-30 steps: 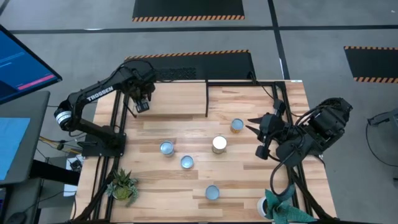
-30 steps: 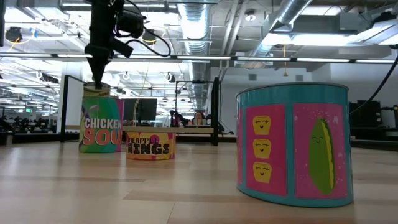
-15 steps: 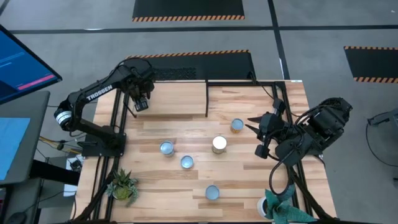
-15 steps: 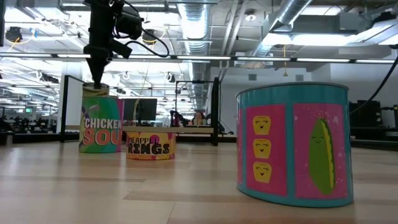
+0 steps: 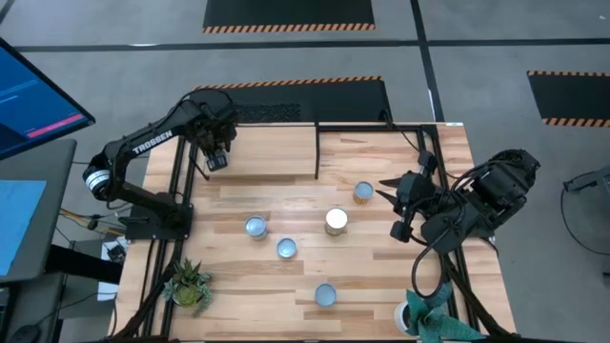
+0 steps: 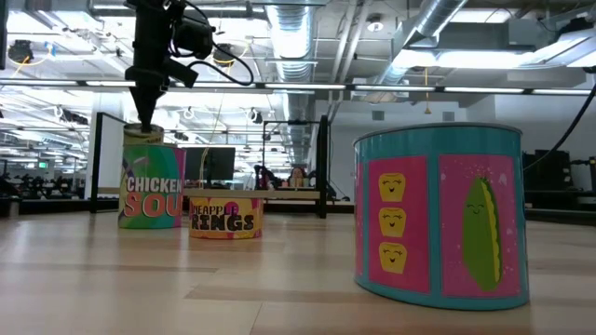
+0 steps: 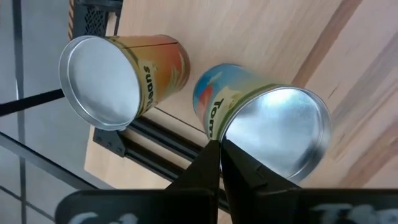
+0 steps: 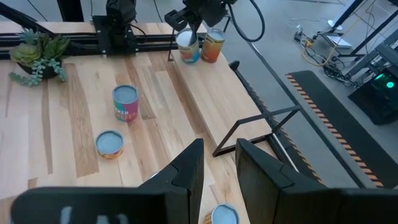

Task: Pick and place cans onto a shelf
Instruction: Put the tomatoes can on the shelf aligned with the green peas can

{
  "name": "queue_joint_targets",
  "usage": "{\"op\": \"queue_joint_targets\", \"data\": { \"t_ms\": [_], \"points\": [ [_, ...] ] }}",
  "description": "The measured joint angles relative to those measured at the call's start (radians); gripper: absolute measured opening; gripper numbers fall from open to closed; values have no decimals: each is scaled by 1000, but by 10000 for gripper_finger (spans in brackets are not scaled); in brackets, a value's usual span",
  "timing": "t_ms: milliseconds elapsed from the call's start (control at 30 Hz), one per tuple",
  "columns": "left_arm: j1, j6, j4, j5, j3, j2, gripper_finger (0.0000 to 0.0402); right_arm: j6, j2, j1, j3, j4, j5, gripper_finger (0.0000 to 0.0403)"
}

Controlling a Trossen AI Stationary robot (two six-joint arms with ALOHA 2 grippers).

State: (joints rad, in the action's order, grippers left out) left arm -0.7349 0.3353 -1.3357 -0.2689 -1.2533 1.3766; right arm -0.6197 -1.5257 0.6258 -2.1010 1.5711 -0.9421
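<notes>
Nothing has moved over the last second: both arms and every can sit where they were, so the job is paused between steps.

On the left, the left pincer (image 5: 218, 160) hangs over the shelf (image 5: 272, 152) at the far left of the worktop (image 5: 381, 276). My left wrist view shows its fingers pinched together with nothing between them, the tips right at the rim of a blue can (image 7: 267, 137). An orange can (image 7: 124, 74) stands just beside that one, near the shelf's black frame. Both are upright on the shelf, so I count two as placed. I read the motionless, closed left pincer as a sign that arm's delivery is finished and it is waiting.

Moving across the worktop, five cans are left to shift. A left pair (image 5: 255, 227) sits close together and the near can (image 5: 325, 294) stands alone toward the front edge. The bright-topped can (image 5: 335, 220) is mid-worktop, with the gold can (image 5: 363, 192) just beyond it.

On the right, the right pincer (image 5: 396, 211) hovers with its fingers partly open and empty. It points toward the gold and bright-topped cans and touches neither. I judge that one of these two is the likely next pick, since they are nearest it. With no motion yet, the approach has not started.
</notes>
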Motion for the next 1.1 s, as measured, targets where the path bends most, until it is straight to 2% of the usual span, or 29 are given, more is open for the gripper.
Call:
{"op": "queue_joint_targets", "data": {
  "t_ms": [367,833,1100],
  "points": [
    [1,-86,-1,-1,-1,3,0,0,0,0,0,0,1,116],
    [3,-41,9,-35,-1,66,0,0,0,0,0,0,2,116],
    [3,-38,10,-148,-1,65,0,0,0,0,0,0,2,116]
  ]
}}
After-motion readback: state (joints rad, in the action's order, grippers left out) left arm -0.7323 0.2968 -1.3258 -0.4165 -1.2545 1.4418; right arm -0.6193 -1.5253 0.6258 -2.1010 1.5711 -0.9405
